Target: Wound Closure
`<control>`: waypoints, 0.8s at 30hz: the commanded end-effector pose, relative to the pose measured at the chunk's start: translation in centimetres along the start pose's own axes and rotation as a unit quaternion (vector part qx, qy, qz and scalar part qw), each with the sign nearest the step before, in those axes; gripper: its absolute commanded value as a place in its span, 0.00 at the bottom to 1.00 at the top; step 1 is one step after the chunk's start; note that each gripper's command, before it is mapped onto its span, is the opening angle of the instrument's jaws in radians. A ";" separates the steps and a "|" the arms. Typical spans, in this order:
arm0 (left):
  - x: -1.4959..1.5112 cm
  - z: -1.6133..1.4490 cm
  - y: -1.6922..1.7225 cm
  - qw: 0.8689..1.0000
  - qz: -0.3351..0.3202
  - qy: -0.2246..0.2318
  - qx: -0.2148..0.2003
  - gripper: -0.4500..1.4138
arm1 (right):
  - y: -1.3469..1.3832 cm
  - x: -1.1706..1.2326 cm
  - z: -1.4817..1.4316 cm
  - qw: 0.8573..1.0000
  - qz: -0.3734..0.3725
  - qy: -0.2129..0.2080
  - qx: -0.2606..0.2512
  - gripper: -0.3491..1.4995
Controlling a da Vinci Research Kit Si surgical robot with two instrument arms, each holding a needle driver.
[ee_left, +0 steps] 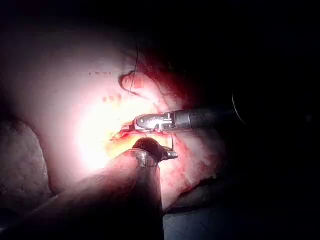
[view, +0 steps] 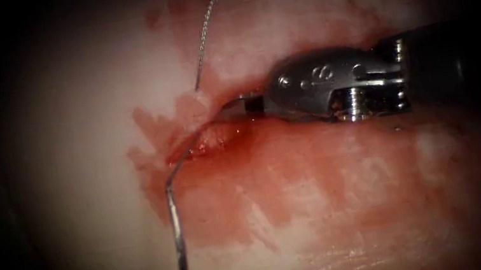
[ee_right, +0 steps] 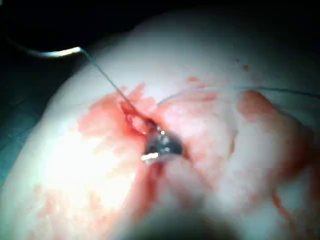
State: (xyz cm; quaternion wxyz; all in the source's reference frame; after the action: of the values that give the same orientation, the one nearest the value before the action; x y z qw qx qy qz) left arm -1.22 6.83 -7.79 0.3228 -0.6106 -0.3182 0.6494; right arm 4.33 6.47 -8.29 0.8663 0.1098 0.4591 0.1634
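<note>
My right tool (view: 254, 102) has its jaws closed at the cut (view: 209, 143) in the tissue (view: 341, 203), apparently on the needle (view: 235, 100). Thread (view: 174, 223) runs from the cut. My left tool (ee_left: 167, 154) sits just beside it; I cannot tell its jaws' state.

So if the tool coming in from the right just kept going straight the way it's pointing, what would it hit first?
Probably the tissue at the cut: the right tool points left, its tip already at the cut's edge, shut on something thin there, likely the needle or thread. Depth is unclear.

1. The right tool's (view: 261, 102) tip sits inside the cut (view: 209, 141); what it grips cannot be made out.
2. The thread (view: 176, 229) runs off the endoscope view's top and bottom edges.
</note>
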 end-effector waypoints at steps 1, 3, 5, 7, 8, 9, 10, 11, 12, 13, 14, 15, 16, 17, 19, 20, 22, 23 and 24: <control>0.02 0.06 -0.04 1.000 0.004 0.000 0.000 0.05 | -0.01 0.04 0.06 1.000 0.002 0.006 0.012 0.00; 0.06 0.06 0.00 1.000 0.014 0.003 0.001 0.05 | -0.11 0.07 -0.09 0.999 -0.002 -0.007 0.050 0.01; 0.11 0.05 0.04 1.000 0.024 0.008 0.001 0.05 | -0.11 0.17 -0.28 0.998 0.001 -0.017 0.063 0.06; 0.18 0.04 0.09 0.999 0.040 0.016 0.006 0.05 | -0.07 0.31 -0.56 0.997 0.010 -0.008 0.076 0.18; 0.20 0.04 0.10 0.999 0.045 0.020 0.008 0.05 | -0.06 0.36 -0.64 0.997 0.013 0.000 0.078 0.22; 0.22 0.04 0.12 0.998 0.050 0.023 0.010 0.05 | -0.04 0.41 -0.75 0.997 0.017 0.010 0.081 0.25; 0.24 0.04 0.13 0.998 0.055 0.026 0.013 0.05 | -0.03 0.44 -0.82 0.996 0.020 0.015 0.083 0.28; 0.26 0.05 0.15 0.998 0.062 0.028 0.015 0.05 | -0.02 0.47 -0.88 0.996 0.021 0.019 0.085 0.32; 0.29 0.05 0.17 0.996 0.076 0.033 0.017 0.05 | -0.05 0.50 -0.98 0.995 0.023 0.021 0.093 0.43; 0.31 0.06 0.18 0.996 0.084 0.036 0.018 0.05 | -0.07 0.51 -1.01 0.995 0.023 0.023 0.099 0.43; 0.32 0.07 0.18 0.995 0.092 0.039 0.021 0.05 | -0.09 0.53 -1.03 0.994 0.023 0.026 0.108 0.43; 0.33 0.08 0.17 0.994 0.097 0.040 0.026 0.05 | -0.11 0.55 -1.04 0.993 0.023 0.027 0.110 0.44; 0.33 0.10 0.16 0.993 0.106 0.040 0.031 0.05 | -0.12 0.56 -1.03 0.993 0.024 0.027 0.110 0.47; 0.32 0.13 0.14 0.991 0.120 0.039 0.043 0.05 | -0.13 0.58 -1.02 0.993 0.021 0.029 0.110 0.54; 0.31 0.17 0.09 0.988 0.138 0.038 0.060 0.05 | -0.15 0.61 -0.98 0.993 0.022 0.030 0.108 0.59; 0.27 0.24 0.01 0.982 0.167 0.034 0.084 0.05 | -0.17 0.63 -0.96 0.993 0.032 0.036 0.110 0.62; 0.20 0.30 -0.14 0.970 0.205 0.027 0.127 0.05 | -0.18 0.64 -0.94 0.992 0.047 0.042 0.114 0.64; 0.16 0.32 -0.21 0.967 0.211 0.024 0.142 0.05 | -0.19 0.65 -0.93 0.990 0.066 0.048 0.115 0.66; 0.12 0.34 -0.29 0.964 0.218 0.022 0.153 0.05 | -0.20 0.65 -0.92 0.989 0.078 0.051 0.116 0.68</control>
State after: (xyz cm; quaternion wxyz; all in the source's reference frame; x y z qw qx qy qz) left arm -1.53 7.06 -7.41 0.2681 -0.6094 -0.0365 0.7452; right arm 3.85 6.57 -9.40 0.8014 0.2454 0.5074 0.2001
